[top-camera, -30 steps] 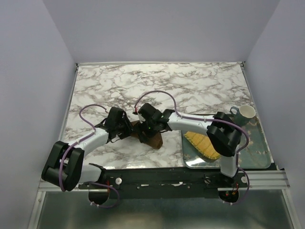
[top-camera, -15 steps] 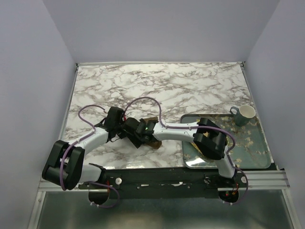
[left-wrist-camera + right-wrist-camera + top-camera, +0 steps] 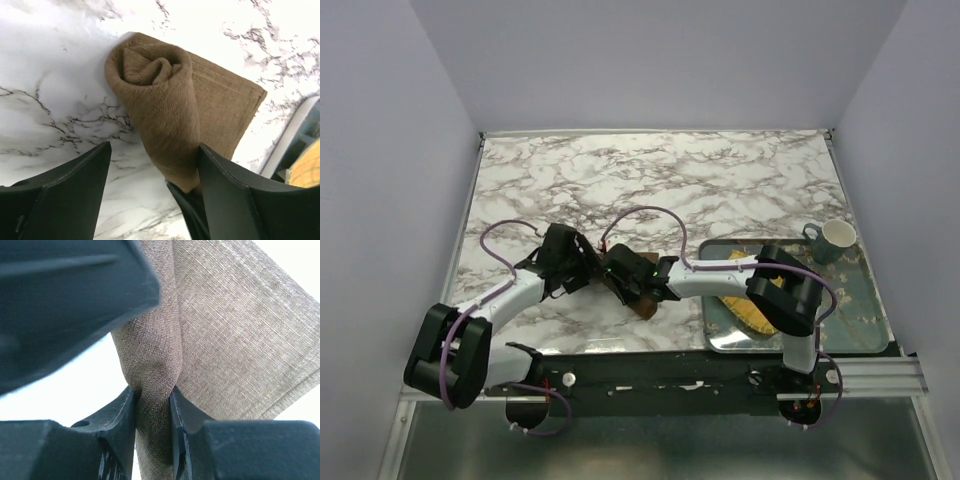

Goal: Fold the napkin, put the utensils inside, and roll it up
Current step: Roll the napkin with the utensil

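The dark brown napkin (image 3: 160,95) lies partly rolled on the marble table, with a flat layer (image 3: 227,107) still spread beside the roll. In the top view only its near corner (image 3: 643,303) and a far part show under the arms. My right gripper (image 3: 152,402) is shut on one end of the roll (image 3: 150,355); in the top view it sits at the table's middle front (image 3: 626,277). My left gripper (image 3: 152,167) is open, straddling the roll's other end, its right finger (image 3: 240,200) against the cloth; it also shows in the top view (image 3: 576,270). The fork is hidden.
A teal tray (image 3: 840,300) sits at the front right with a yellow woven mat (image 3: 752,312) on it, partly under my right arm. A dark green mug (image 3: 832,240) stands at the tray's far corner. Purple cables loop above both wrists.
My right gripper has shifted back to the right after reaching further left half a second ago, and has just closed on the napkin roll. The left gripper has barely moved.
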### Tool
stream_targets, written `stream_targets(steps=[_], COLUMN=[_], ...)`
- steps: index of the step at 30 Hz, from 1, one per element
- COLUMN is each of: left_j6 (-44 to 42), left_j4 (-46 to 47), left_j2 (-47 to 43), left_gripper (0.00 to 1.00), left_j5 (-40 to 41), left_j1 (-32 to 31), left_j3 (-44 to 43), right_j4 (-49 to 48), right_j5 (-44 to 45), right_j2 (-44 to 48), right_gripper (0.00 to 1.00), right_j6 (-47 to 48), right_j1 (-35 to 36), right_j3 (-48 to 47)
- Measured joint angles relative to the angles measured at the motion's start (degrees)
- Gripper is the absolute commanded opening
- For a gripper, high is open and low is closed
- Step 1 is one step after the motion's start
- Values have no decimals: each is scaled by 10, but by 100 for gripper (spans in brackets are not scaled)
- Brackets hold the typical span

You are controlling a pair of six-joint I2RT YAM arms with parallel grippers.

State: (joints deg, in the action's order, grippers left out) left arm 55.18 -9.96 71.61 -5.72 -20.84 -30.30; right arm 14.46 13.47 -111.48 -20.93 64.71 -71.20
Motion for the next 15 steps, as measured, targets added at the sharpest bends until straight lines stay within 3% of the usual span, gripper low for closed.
stream_targets(steps=[3, 8, 15], left_j6=[-5, -10, -9], left_j4=[-10, -19, -4], left_j2=[-19, -38, 2], left_gripper=[90, 91, 89], left_j5=[1, -4, -17], left_j1=[2, 1, -3], left_j3=[0, -10, -14], right_j4=[-68, -181, -242], right_j5=[-76, -277, -560], right_j2=[25, 23, -60], right_gripper=[33, 33, 33], right_j6=[0, -5, -4], right_j1=[-33, -132, -221], right_j3=[53, 105, 72])
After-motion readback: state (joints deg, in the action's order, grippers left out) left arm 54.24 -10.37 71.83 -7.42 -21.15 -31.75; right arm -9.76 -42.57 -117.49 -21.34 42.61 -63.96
